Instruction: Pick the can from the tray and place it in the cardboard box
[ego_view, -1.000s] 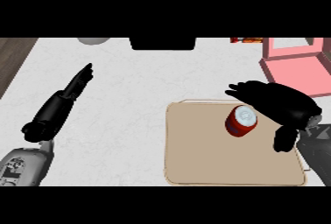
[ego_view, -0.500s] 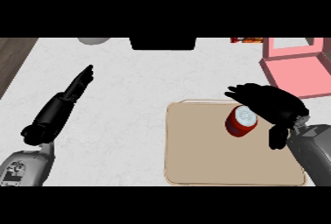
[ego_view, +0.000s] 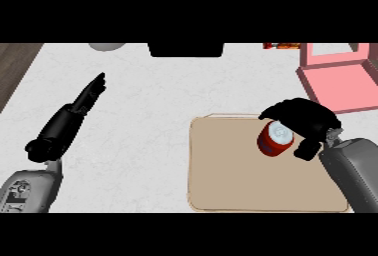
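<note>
Our right hand (ego_view: 306, 122) curls its fingers round the small red metal can (ego_view: 275, 139) on the flat tan tray (ego_view: 229, 175), so we can lift it; the pink cardboard box (ego_view: 343, 82) waits at one o'clock; our left hand (ego_view: 85, 97) points its fingers forward.

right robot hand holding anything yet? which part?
The right robot hand curls round the upper side of the red can, which stands on the tray. Contact cannot be confirmed. The left robot hand holds nothing.
</note>
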